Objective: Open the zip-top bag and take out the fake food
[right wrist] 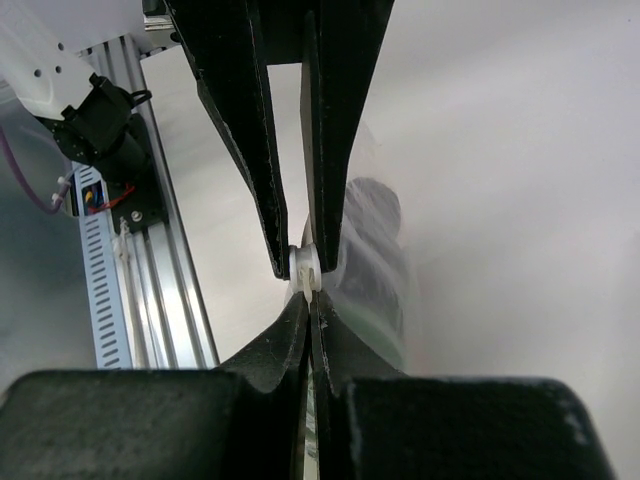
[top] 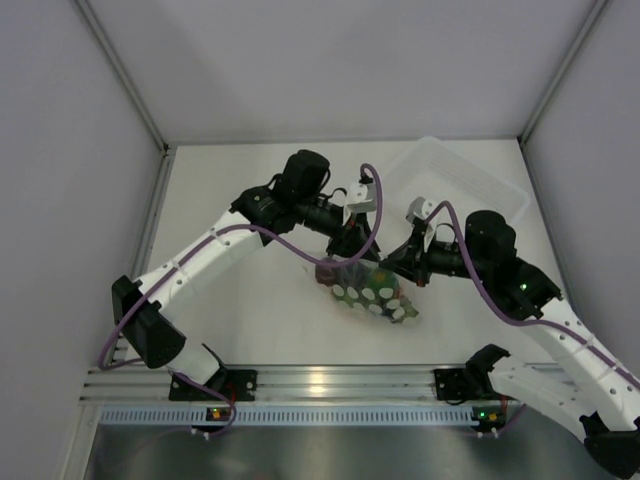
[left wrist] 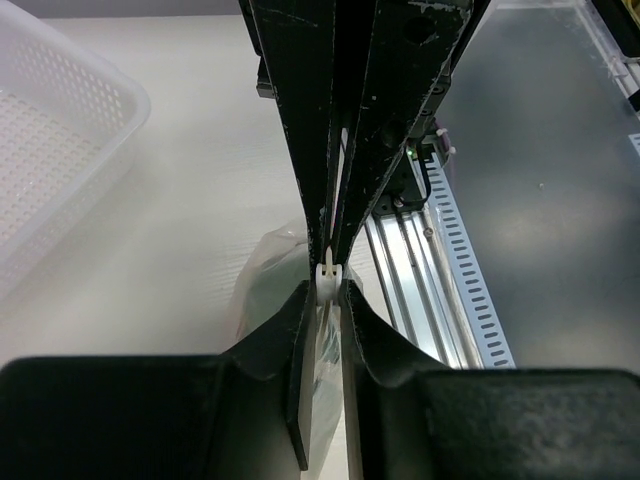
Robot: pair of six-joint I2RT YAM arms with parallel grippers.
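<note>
White table (top: pixel 250 320) | left gripper (left wrist: pixel 330 272) and right gripper (right wrist: pixel 305 268) each pinch zip-top bag (top: pixel 397 306) rim | fake food (top: pixel 360 290) inside | seal apparently not yet parted; opening, emptying left to do.

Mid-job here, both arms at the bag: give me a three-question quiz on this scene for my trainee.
1. True or false: the bag lies inside the tub.
2. What is the left gripper pinching? A: nothing. B: the bag's edge. C: the tub's rim.
3. Fill the gap: the fake food sits ___ the bag.

Key: 1 false, the bag is outside the tub, over the table. 2 B. 3 inside.
</note>
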